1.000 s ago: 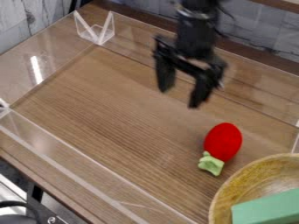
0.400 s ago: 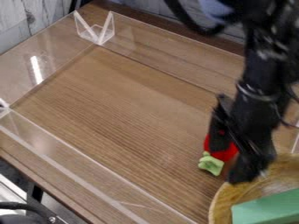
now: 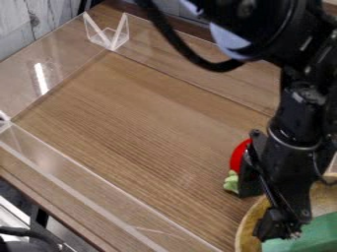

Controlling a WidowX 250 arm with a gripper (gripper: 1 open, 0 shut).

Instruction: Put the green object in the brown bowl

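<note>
The green object point(image 3: 324, 236), a pale mint-green block, shows only as a corner at the bottom right, lying inside the brown bowl point(image 3: 249, 228). Most of both is hidden by my arm and the frame edge. My black gripper point(image 3: 293, 209) points down over the bowl's left part, just left of the block, with its fingers point(image 3: 271, 193) spread apart and nothing seen between them. I cannot tell whether a finger touches the block.
A red rounded object point(image 3: 241, 152) and a tiny brighter-green piece point(image 3: 232, 182) lie on the wooden table just left of the gripper. Clear plastic walls point(image 3: 53, 167) fence the table, with a clear stand point(image 3: 105, 31) at the back left.
The arm has swung from the table's back centre toward the front right and come down over the bowl, rolling its wrist. It now covers most of the red object, part of the bowl and a little of the block.
</note>
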